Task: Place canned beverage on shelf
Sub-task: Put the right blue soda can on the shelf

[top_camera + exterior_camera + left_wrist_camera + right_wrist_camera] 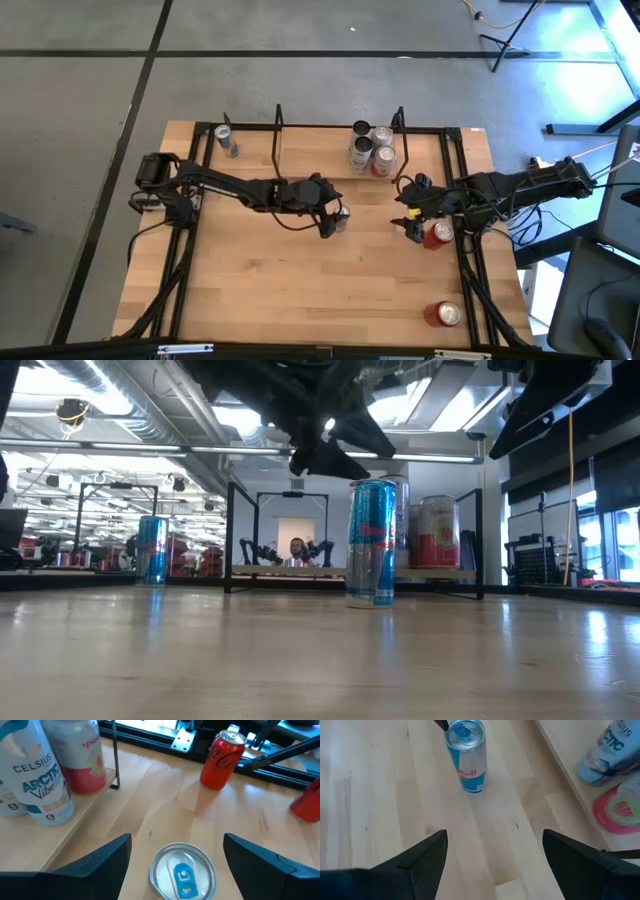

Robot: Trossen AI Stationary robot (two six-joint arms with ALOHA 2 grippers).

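Note:
A blue and silver canned beverage [341, 221] stands upright on its base on the tabletop, just in front of the shelf [315, 152]. It also shows in the low view [372, 542] and the right wrist view [466, 755]. My left gripper [333, 219] is open above the can's top [182, 872], one finger on each side, touching nothing. In the low view it hangs just above the can [325, 455]. My right gripper [408, 215] is open and empty, to the right of the can, with its fingers pointing toward it [492, 865].
Several cans stand at the shelf's right end, among them a white Celsius can [37, 775] and a pink one [82, 755]. A red cola can [437, 233] stands beside my right gripper, another [443, 314] near the front right. A blue can [227, 140] stands far left.

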